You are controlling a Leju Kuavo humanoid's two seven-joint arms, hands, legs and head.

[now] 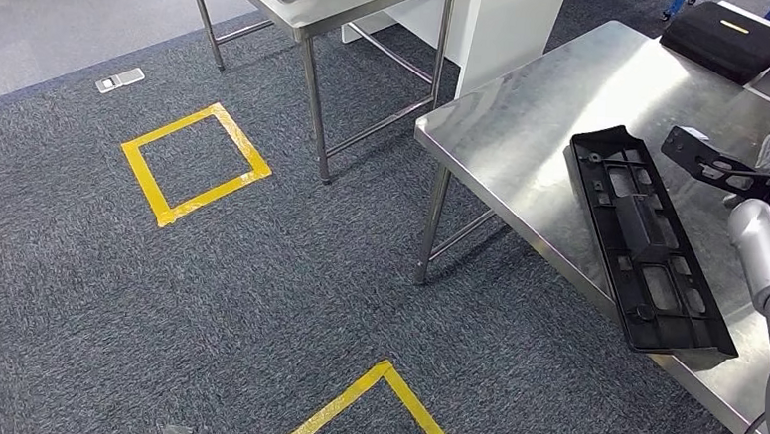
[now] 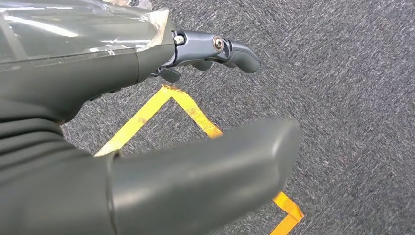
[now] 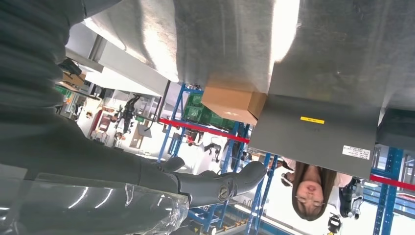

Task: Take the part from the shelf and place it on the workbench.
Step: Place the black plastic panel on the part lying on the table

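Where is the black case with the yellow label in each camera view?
Head view: the case lies at the top right, on the far end of the workbench.
Right wrist view: the case is right of centre and upside down, against the workbench.
Left wrist view: looks down at carpet and yellow tape, away from the workbench.
Shared landmark: the workbench; the tape links the head and left wrist views.

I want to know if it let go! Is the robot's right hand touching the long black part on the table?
Cannot tell. In the head view the right hand sits beside the black part on the workbench, but it is cut off at the edge.
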